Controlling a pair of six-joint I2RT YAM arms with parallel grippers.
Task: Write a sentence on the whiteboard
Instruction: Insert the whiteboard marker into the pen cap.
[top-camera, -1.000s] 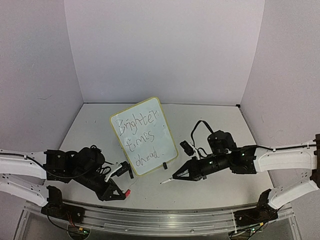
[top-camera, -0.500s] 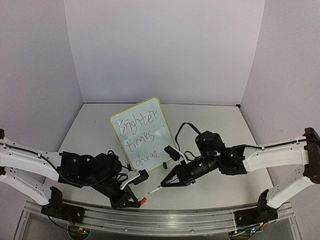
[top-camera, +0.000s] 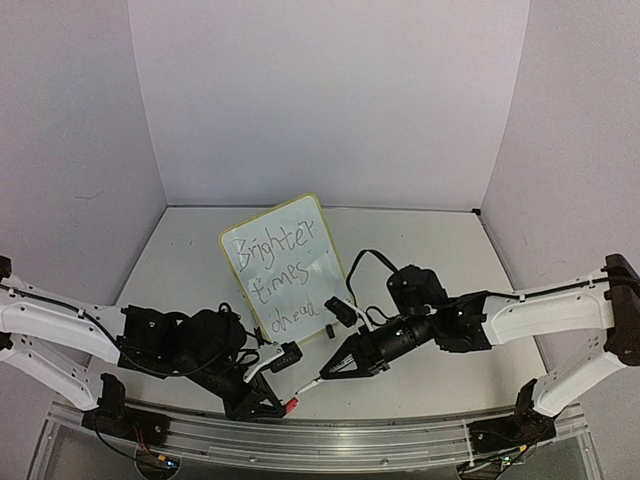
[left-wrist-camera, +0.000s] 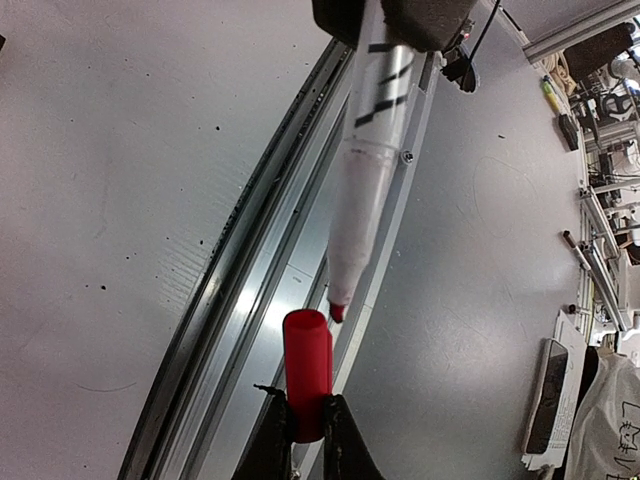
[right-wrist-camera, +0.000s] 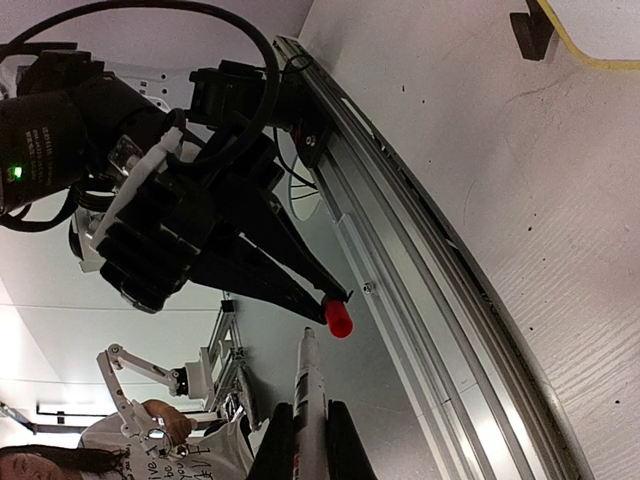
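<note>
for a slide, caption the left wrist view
Left gripper pinching a small red cylindrical cap, white marker tip beside its open end

A red-tipped white marker points at a red cap just beside it — metal rail behind.

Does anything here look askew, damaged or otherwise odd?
Only the whiteboard sits askew on the table, so its sentence slants. The uncapped marker has its tip just short of the red cap.
</note>
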